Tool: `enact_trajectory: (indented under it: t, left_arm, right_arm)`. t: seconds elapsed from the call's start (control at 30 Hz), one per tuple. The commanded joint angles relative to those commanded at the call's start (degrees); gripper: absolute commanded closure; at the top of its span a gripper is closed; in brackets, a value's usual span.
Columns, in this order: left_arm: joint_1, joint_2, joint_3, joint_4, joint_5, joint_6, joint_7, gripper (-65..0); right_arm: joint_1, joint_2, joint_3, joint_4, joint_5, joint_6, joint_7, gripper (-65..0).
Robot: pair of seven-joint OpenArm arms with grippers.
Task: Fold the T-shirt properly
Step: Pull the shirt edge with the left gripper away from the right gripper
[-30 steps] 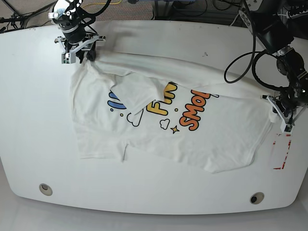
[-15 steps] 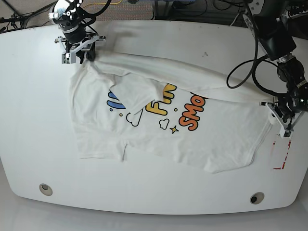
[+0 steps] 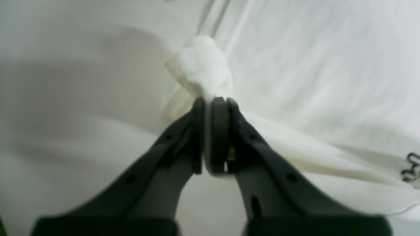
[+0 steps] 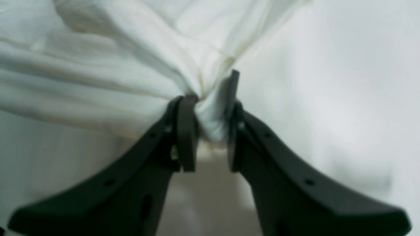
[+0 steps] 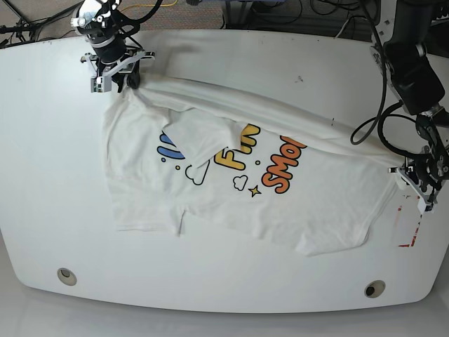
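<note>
White shirt (image 5: 231,175) lies print-up across the worktop (image 5: 42,154). My left fingers (image 3: 211,108) pinch its right-edge corner; my right fingers (image 4: 206,108) grip bunched cloth at the far-left corner.

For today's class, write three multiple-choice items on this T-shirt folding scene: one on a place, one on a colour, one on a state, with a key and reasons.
1. Where does the right gripper hold the T-shirt?
A. at the table's far corner on the base view's left
B. at the near edge
C. at the table's middle

2. What colour is the rightmost word of the print?
A. green
B. orange
C. purple

3. How is the left gripper?
A. wide open above the cloth
B. shut on a bunch of cloth
C. resting empty on the table

Key: 1 A, the base view shows it pinching cloth there. 2 B, those letters are orange. 3 B, the left wrist view shows white cloth pinched between its fingertips.
</note>
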Motion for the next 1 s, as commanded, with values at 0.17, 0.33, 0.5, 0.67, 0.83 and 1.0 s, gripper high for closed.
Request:
enact_trajectory:
  t: [0.17,0.33,0.5,0.67,0.83,1.0]
  left_arm:
    - [-1.9,-0.3,1.8,-2.7,0.1,0.3,-2.5,-1.7]
    - [-4.0,-0.4,3.9,-6.5,0.1,0.3,-5.8,-1.8]
    - [-6.2,-1.4,3.9,-9.7,0.1,0.2,-6.7,-10.3]
    - [-6.9,-1.5,3.9,-9.9,0.1,0.2,-6.7,-34.0]
    - [-8.3,-3.0,3.9,-9.8,-0.1,0.2,-6.9,-55.0]
    - [-9.1,-4.7,3.7,-9.8,-0.4,-0.4,-8.8,-57.1]
  right_arm:
    - [0.0,0.0,0.0,-0.1,0.0,0.0,0.0,-13.0]
    - [0.0,0.0,0.0,-0.2,0.0,0.0,0.1,-12.8]
    - [0.0,0.0,0.0,-0.2,0.0,0.0,0.1,-12.8]
    - [0.0,0.0,0.0,-0.2,0.0,0.0,0.1,-12.7]
    - [0.0,0.0,-0.1,-0.2,0.0,0.0,0.1,-12.7]
    - [0.1,0.0,-0.1,-0.1,0.0,0.0,0.1,-12.7]
